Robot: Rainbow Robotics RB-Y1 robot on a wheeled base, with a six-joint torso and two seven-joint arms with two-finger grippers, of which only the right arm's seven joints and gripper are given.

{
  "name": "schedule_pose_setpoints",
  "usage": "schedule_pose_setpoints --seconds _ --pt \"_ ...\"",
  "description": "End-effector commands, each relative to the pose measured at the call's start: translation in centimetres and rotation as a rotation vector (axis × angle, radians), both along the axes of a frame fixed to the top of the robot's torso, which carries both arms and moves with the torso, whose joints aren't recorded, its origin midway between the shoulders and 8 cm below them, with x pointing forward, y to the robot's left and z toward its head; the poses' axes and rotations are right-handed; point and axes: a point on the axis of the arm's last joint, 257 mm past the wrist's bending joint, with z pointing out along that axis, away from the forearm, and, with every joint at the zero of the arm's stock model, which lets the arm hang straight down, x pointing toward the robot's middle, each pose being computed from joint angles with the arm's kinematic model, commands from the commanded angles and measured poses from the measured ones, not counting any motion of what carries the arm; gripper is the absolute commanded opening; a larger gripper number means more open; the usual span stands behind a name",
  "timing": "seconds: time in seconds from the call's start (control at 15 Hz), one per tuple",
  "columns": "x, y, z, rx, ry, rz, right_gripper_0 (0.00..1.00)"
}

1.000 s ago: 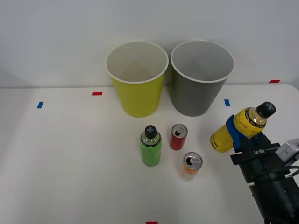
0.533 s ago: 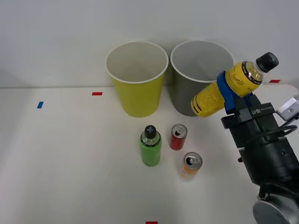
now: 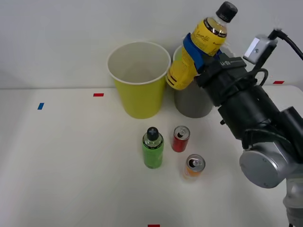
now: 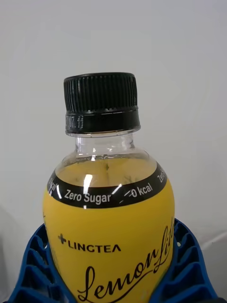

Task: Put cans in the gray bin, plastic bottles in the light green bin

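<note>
My right gripper [image 3: 193, 53] is shut on the yellow plastic bottle [image 3: 199, 46], holding it tilted in the air over the left rim of the gray bin [image 3: 191, 103], close to the light green bin [image 3: 138, 78]. Its black cap points up and to the right. In the right wrist view the yellow bottle [image 4: 109, 222] sits between the blue ribbed fingers [image 4: 33, 270]. The green plastic bottle [image 3: 153, 147] stands upright on the table. To its right are the red can [image 3: 180, 138] and the orange-and-white can [image 3: 193, 168], both upright.
Both bins stand side by side at the table's back edge against a white wall. Small red and blue tape marks [image 3: 98, 95] dot the white table [image 3: 71, 165]. My arm [image 3: 251, 123] reaches over the table's right side.
My right gripper has lifted the yellow bottle up and to the left, from low at the table's right to above the gray bin's rim.
</note>
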Motion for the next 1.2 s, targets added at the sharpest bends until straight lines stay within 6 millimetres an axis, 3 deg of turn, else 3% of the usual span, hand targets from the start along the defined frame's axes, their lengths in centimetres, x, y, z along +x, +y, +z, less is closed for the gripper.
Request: schedule_pose_setpoints --seconds 0.07,0.2,0.4,0.6,0.8,1.2 --pt "1.4 2.3 2.5 0.001 0.047 0.045 0.00" --pt "2.9 4.4 3.0 0.018 0.071 0.073 0.00" --pt "6.7 7.5 3.5 0.080 0.056 0.081 0.00" --pt "9.9 10.8 3.3 0.033 0.065 0.068 0.00" --pt "11.3 12.7 2.3 -0.060 0.058 0.054 0.00" --pt "12.0 13.2 1.3 -0.207 0.006 0.005 0.00"
